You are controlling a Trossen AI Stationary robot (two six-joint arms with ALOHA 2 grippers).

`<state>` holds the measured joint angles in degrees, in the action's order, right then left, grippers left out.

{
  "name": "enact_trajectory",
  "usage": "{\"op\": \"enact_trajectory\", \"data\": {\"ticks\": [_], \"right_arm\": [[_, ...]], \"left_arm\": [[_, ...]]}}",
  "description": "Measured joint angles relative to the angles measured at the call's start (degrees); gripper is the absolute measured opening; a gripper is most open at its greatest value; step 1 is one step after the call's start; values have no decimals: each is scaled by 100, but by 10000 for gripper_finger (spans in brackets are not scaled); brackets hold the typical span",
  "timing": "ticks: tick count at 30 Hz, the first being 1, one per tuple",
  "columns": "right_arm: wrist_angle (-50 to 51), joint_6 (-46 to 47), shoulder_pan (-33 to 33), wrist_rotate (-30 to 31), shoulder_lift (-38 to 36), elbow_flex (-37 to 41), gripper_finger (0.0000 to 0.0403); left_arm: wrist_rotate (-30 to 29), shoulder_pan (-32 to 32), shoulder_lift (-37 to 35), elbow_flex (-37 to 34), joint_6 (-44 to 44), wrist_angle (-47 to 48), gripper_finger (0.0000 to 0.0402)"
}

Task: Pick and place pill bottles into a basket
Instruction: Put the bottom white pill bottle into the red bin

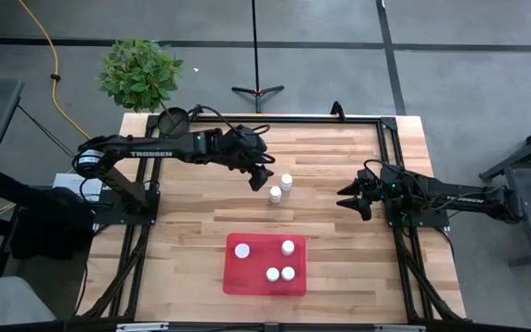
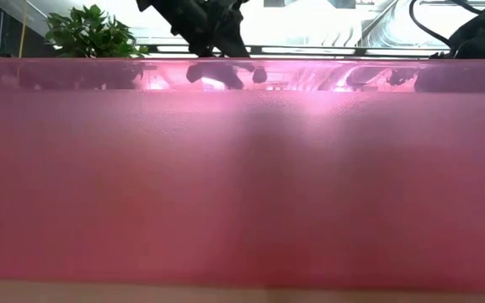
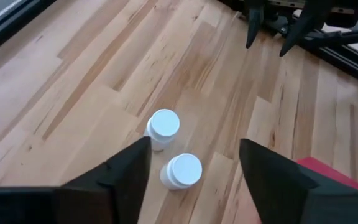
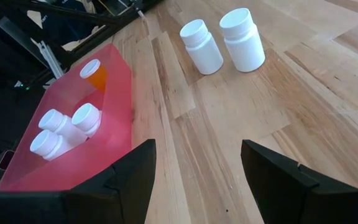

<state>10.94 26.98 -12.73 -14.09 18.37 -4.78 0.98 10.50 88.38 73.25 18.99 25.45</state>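
Left pincer (image 1: 264, 175): dark two-finger unit on the left arm, hanging over the middle of the worktop toward its far edge, fingers apart, nothing between them. In its wrist view the two fingers (image 3: 123, 177) stand either side of the loose bottles below, clear of both.

Right pincer (image 1: 350, 199): dark two-finger unit on the right arm, near the right edge of the worktop, fingers spread, empty.

Worktop (image 1: 192, 231): pale wooden butcher-block top in a black frame.

Loose pill bottles, two: small white plastic cylinders with round white caps, upright, just beside each other at mid-worktop. One (image 1: 287, 182) lies nearer the far edge, the other (image 1: 275, 194) nearer the front; the left pincer is just beside the pair.

Basket (image 1: 247, 277): shallow translucent red rectangular plastic tray with rounded corners, at the front edge of the worktop, about midway along it.

Basket contents, four white-capped pill bottles: one (image 1: 241, 250) at the far left corner, one (image 1: 288, 246) at the far right, two (image 1: 280, 274) touching at the front right. One has an amber body (image 4: 96, 75).

Potted plant (image 1: 138, 72): green and leafy, on the worktop at the far left corner.
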Motion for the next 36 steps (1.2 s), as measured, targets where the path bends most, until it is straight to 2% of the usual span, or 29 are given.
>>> {"op": "enact_trajectory", "data": {"ticks": [7,17,27,36], "right_arm": [[11,-42,0,15,-2,0,226],[27,-45,1,22,0,-2,226],[35,-151,0,66,-2,-2,226],[37,-153,1,63,0,-2,226]], "left_arm": [[111,-2,314,-2,148,88,311],[159,-6,765,130,228,391,293],[-127,-122,1726,1508,-245,1922,276],[-138,-162,2435,2377,-171,2592,276]]}}
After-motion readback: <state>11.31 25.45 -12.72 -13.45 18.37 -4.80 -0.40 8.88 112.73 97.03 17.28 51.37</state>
